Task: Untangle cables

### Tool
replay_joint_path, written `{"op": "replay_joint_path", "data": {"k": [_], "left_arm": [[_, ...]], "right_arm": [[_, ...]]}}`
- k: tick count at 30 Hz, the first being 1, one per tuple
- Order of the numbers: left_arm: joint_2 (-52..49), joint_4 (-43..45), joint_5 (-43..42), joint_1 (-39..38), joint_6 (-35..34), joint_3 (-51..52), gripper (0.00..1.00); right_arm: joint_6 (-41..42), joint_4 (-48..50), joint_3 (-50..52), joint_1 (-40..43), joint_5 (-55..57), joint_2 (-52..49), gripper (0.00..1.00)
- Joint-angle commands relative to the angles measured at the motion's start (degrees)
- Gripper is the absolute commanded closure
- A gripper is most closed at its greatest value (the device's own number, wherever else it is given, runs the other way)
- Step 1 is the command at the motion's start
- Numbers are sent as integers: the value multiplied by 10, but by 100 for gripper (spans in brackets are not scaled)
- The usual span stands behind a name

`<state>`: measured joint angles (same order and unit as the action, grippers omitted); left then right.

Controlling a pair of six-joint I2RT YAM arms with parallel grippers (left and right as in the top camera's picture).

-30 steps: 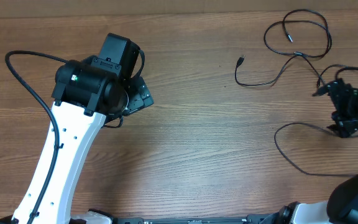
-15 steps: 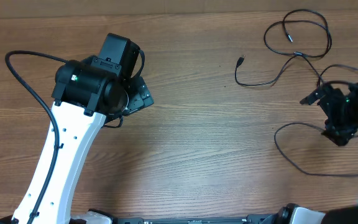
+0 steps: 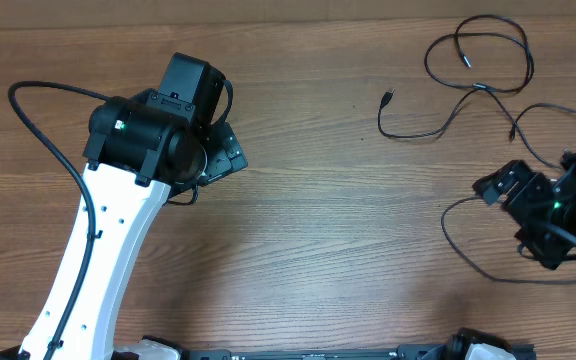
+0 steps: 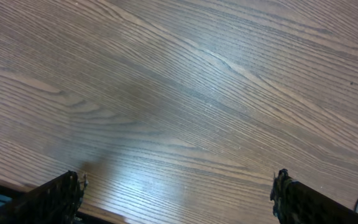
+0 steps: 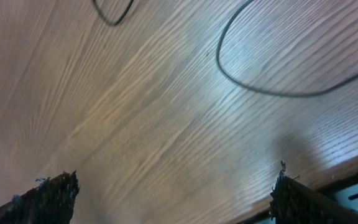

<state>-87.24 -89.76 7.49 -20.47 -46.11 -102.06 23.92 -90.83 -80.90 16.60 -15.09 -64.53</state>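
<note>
We saw the black cables (image 3: 409, 137) lying at the far right of the tabletop (image 3: 348, 230). They crossed each other near the top, and one loose loop (image 3: 444, 232) lay just beside the right end effector (image 3: 516, 225). Its fingers stood apart with nothing between them. The left end effector (image 4: 176, 190), well apart from the cables, was also spread and empty. We judged the step to be the right one's retreat from the cables: next, it should keep rising and draw back, open and empty.
</note>
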Motion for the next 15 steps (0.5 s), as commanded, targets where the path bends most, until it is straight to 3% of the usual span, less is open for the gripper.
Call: {"op": "replay_joint_path", "data": {"k": [1, 15], "left_arm": [[2, 1, 0, 2, 11, -12, 1], [2, 1, 0, 2, 11, -12, 1]], "right_arm": [[-4, -12, -5, -32, -7, 23, 0], [0, -42, -5, -154, -37, 119, 0]]}}
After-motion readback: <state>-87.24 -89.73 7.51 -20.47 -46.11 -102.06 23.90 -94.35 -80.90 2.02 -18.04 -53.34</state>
